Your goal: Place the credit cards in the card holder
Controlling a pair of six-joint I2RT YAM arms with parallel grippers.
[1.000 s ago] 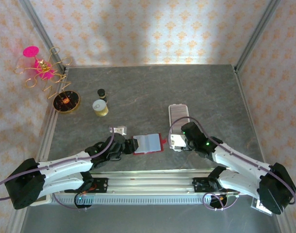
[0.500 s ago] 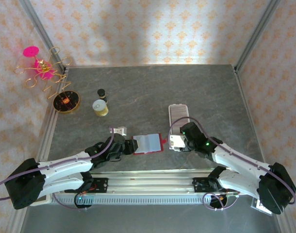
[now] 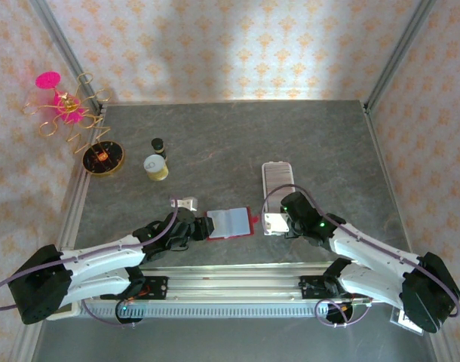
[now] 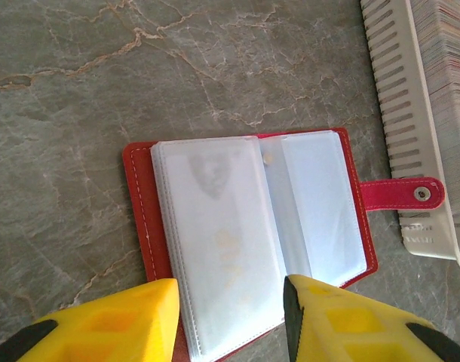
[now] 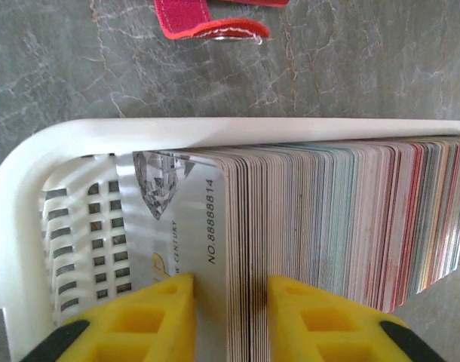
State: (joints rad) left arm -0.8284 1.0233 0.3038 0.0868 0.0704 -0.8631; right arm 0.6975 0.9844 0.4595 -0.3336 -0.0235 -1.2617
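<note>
Since my right tool is closing around several cards in the tray, I should lift only one; my left tool, half open, is empty by the wallet.

Pale whitish thin rectangular card, front of the stack in white slotted plastic tray, read "NO.88888814" plus partial "CENTURY"; other print was illegible.

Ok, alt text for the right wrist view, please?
The right gripper has its yellow jaws either side of the front few credit cards packed upright in a white slotted tray. Beyond, the card holder's red strap lies on grey marble table.
</note>
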